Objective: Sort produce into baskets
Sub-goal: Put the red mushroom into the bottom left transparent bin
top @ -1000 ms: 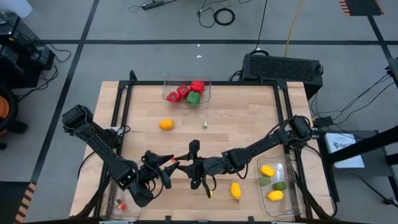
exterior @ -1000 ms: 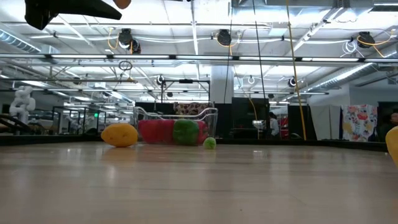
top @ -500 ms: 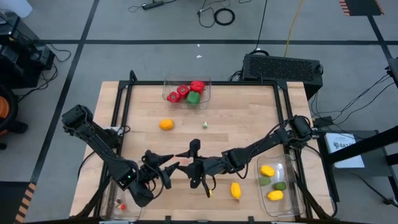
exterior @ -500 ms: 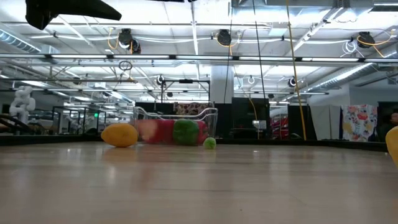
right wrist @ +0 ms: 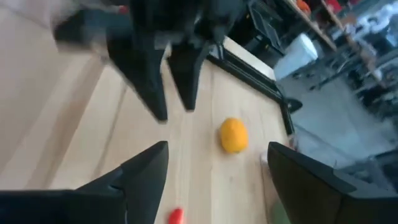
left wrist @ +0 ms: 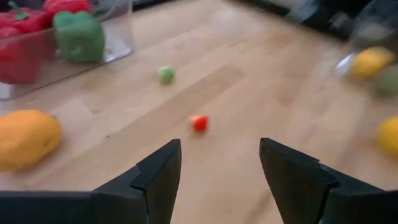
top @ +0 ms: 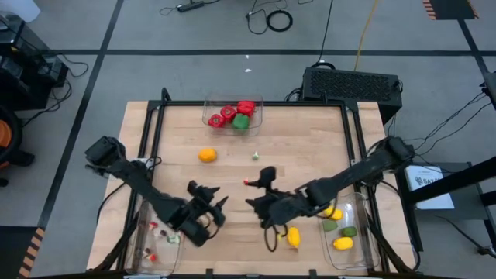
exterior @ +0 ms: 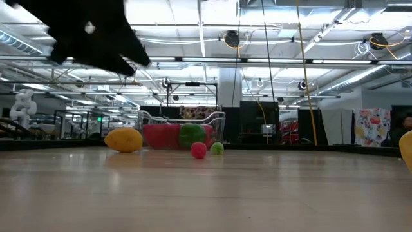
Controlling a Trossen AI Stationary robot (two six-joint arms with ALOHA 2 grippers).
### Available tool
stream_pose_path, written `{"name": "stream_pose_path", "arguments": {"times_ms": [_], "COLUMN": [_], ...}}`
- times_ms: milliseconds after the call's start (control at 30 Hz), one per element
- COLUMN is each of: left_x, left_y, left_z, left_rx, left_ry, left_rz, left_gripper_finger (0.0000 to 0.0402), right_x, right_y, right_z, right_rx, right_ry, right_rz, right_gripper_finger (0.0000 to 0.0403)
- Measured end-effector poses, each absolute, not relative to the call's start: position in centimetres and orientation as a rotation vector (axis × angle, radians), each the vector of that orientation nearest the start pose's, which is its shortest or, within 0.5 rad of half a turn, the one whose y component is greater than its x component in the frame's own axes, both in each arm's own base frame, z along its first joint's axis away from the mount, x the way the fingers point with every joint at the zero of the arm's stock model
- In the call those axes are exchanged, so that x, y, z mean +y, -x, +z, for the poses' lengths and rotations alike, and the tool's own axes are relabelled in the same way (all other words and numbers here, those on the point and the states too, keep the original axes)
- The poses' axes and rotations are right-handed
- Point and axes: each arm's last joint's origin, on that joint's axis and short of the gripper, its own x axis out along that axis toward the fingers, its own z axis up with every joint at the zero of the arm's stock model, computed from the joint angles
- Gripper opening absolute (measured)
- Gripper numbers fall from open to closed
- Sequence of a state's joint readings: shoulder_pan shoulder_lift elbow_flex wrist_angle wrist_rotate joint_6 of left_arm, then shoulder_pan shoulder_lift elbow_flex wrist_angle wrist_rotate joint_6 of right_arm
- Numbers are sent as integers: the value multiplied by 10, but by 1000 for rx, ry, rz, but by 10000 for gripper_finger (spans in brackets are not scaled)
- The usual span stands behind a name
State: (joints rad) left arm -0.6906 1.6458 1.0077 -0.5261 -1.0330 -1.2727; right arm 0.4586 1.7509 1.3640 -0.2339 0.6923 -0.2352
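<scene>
Left arm [exterior: 90, 32] blurred and cropped in low view, lemon [exterior: 407, 147] edge-cut

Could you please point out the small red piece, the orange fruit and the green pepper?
small red piece [left wrist: 199, 122]: left wrist view, its centre.
orange fruit [top: 207, 155]: high view, its top.
green pepper [left wrist: 78, 36]: left wrist view, its front side.

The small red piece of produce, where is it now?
In the high view, the small red piece lies on the bare table, mid-table, just beside the right gripper.
</scene>
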Motion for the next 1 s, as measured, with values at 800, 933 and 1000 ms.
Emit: {"name": "stream_pose_path", "arguments": {"times_ms": [800,933,1000], "left_x": [-76,-61,-54], "left_y": [-341,-346,-348], "left_z": [140,137,137], "left_rx": [921,942,945], "left_ry": [-261,-274,-246], "left_rz": [260,233,213], "left_gripper_finger": [223,223,223], "right_x": [137,136,136], "right_y": [-266,-264,-263], "right_z": [322,320,320], "right_rx": [779,801,803], "right_ry": [392,391,390], "right_rz": [-200,-207,-208], "right_gripper_finger": [248,235,228]}}
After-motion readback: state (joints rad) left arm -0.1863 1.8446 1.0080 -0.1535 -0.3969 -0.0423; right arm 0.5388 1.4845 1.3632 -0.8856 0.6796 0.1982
